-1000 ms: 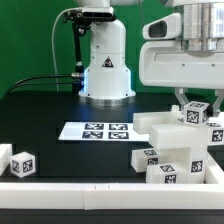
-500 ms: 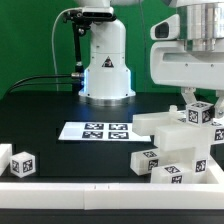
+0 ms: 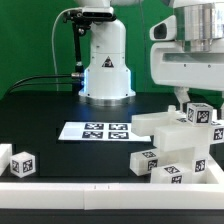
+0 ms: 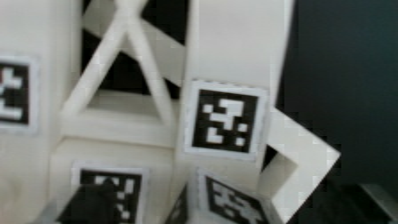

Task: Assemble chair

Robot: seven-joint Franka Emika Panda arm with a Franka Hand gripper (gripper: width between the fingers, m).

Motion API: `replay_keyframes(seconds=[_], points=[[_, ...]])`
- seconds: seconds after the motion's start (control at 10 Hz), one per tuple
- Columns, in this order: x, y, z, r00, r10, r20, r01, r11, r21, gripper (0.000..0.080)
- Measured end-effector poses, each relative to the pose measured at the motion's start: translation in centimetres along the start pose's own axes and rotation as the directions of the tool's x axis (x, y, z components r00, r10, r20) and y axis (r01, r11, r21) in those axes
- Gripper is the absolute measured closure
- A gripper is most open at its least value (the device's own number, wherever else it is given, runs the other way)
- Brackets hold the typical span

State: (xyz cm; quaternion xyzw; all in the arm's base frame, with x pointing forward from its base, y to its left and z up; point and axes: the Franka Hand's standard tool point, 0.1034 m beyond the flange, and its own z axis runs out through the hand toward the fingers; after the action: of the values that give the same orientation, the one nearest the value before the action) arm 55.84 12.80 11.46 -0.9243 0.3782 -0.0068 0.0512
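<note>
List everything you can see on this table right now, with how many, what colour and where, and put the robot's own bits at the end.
chair parts: a cluster, exact count unclear, white with black-and-white tags, on the table at the exterior view's right; some stand upright under the gripper
small tagged cubes: two, white, one near the front wall at the exterior view's left, one on the chair parts at the right
marker board: one, flat white with several tags, lying mid-table before the robot base
table: one, black top
front wall: one, white, along the near edge
backdrop: green, behind
robot base: one, white, at the back centre
gripper: one, white, over the upright tagged part at the exterior view's right
</note>
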Motion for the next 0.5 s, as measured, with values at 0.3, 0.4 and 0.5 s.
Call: replay_keyframes(seconds=[0.3,0.4,0.5], points=[[-0.12,-0.03,0.01,0.942,-0.334,-0.014,0.333,0.942,-0.033,0.0153],[-0.07,0.02,0.01,0.925,-0.381,-0.013,0.380,0.924,-0.035,0.0153],[-0.04,0.04,0.02,0.889,-0.459,-0.010,0.458,0.888,-0.037,0.0151]])
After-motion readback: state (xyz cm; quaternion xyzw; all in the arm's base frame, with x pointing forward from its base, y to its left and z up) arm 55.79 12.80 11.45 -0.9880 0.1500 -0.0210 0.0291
